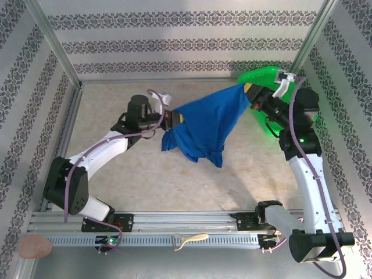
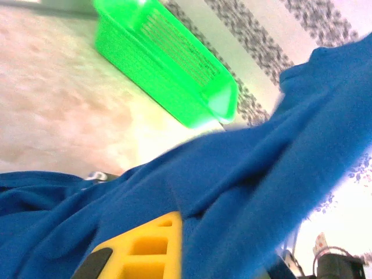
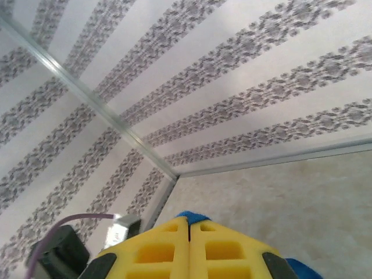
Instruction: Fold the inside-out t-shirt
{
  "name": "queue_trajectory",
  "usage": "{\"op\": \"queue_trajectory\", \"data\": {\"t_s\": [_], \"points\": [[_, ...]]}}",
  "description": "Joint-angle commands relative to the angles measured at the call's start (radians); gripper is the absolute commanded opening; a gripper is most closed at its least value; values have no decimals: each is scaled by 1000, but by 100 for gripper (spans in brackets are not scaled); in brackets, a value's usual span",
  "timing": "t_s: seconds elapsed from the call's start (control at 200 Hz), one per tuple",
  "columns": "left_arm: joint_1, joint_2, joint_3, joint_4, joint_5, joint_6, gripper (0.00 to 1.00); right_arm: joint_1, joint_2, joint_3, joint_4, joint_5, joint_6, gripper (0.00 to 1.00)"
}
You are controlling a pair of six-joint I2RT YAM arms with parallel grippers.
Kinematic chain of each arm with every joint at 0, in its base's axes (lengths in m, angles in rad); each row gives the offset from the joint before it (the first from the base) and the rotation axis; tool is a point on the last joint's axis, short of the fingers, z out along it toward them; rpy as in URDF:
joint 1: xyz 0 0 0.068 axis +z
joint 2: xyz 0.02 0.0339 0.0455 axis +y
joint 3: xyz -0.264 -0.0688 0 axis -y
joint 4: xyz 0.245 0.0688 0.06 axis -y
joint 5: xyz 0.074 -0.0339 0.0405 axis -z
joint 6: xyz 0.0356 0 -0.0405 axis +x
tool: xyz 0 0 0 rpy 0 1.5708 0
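T-shirt: one; basket: one.

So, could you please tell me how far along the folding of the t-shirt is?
Done: the t-shirt has been picked up. In hand: the left tool and the right tool are each shut on the cloth, holding it stretched between them above the table, its lower part hanging bunched. Left: no fold shows yet; it needs spreading flat first, and I cannot tell whether it is inside out.
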Motion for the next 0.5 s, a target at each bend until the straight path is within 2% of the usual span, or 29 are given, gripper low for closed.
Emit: {"op": "queue_trajectory", "data": {"t_s": [0.0, 0.25, 0.385, 0.495], "points": [[18, -70, 21, -65, 23, 6, 0, -3, 7, -57, 61, -35, 48, 0], [25, -109, 223, -267, 91, 50, 0, 5, 1, -65, 123, -43, 88, 0], [28, -128, 436, -412, 105, 87, 0, 8, 5, 86, 125, -48, 112, 0], [32, -116, 609, -470, 123, 61, 0, 12, 31, 256, 123, -32, 129, 0]]}}
